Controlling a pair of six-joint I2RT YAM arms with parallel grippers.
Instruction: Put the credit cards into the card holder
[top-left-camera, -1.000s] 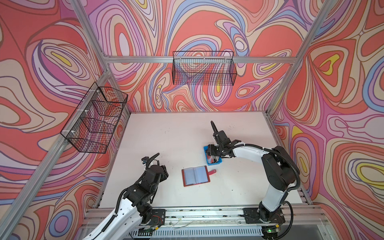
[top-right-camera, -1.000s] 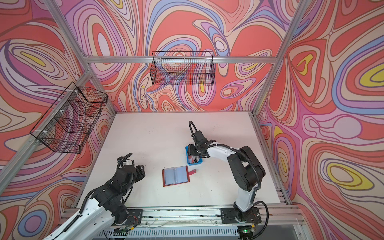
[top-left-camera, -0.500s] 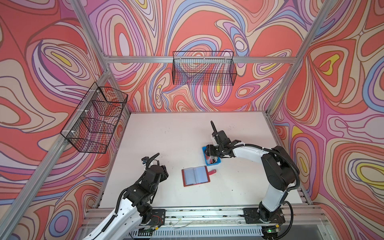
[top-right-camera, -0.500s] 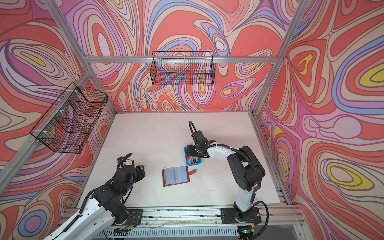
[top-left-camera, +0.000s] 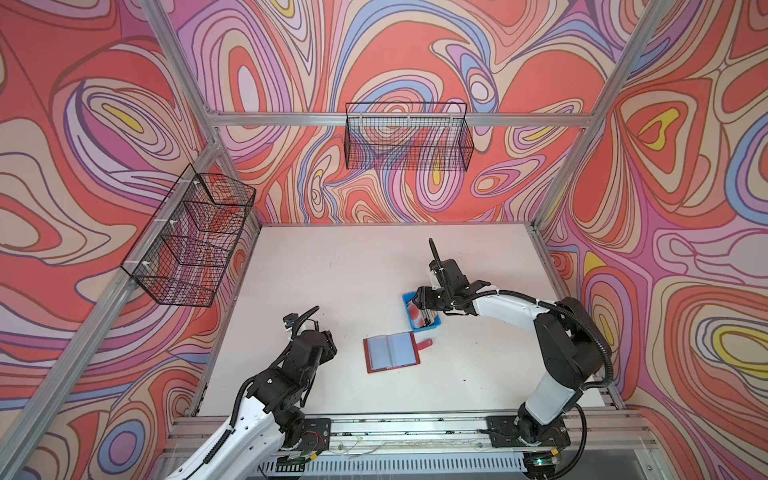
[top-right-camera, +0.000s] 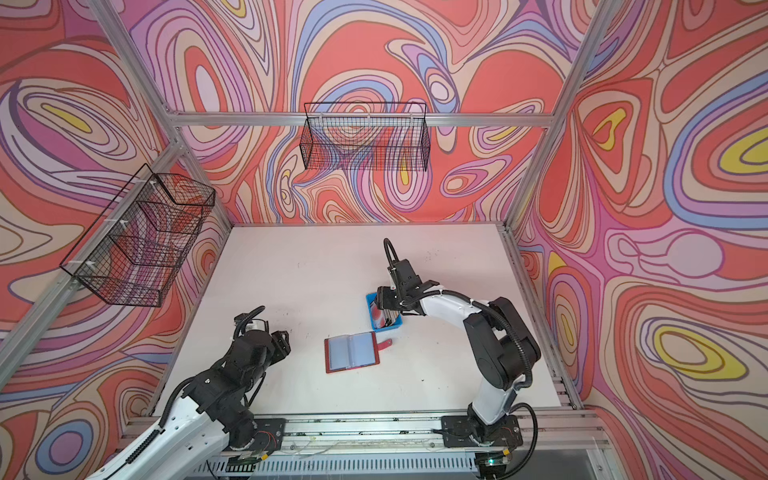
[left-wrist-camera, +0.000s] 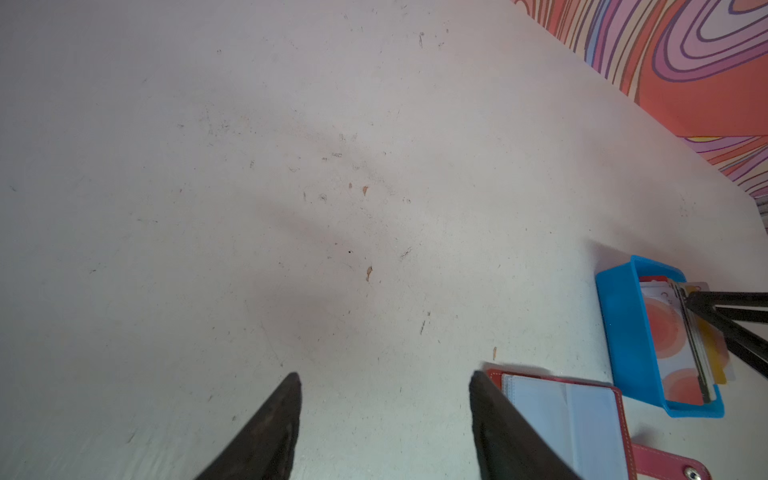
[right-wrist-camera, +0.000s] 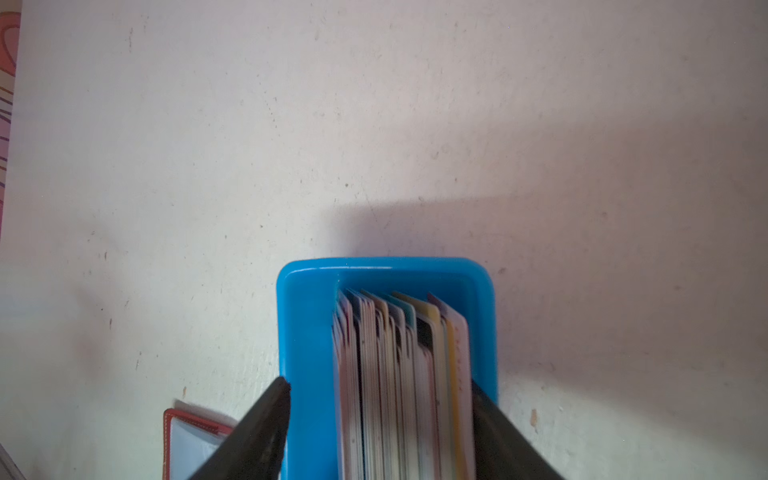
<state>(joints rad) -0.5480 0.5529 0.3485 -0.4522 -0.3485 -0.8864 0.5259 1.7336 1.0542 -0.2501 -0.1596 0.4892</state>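
Observation:
The credit cards (right-wrist-camera: 399, 374) stand on edge as a packed stack in a small blue tray (right-wrist-camera: 307, 332), right of centre in both top views (top-left-camera: 419, 318) (top-right-camera: 380, 318). My right gripper (right-wrist-camera: 380, 384) hangs over the tray, open. One finger is above the tray's wall, with a gap to the stack. The other finger is against the outermost card. The red card holder (top-left-camera: 392, 352) (top-right-camera: 352, 352) lies open and flat in front of the tray, clear sleeves up, strap to the right. My left gripper (left-wrist-camera: 384, 376) is open over bare table, left of the holder (left-wrist-camera: 582, 419).
Two black wire baskets hang on the walls, one at the back (top-left-camera: 407, 141) and one on the left (top-left-camera: 191, 241), both well above the table. The white table (top-left-camera: 332, 270) is bounded by patterned walls and aluminium posts.
My right gripper's jaws have narrowed slightly around the card stack. The left arm has not moved.

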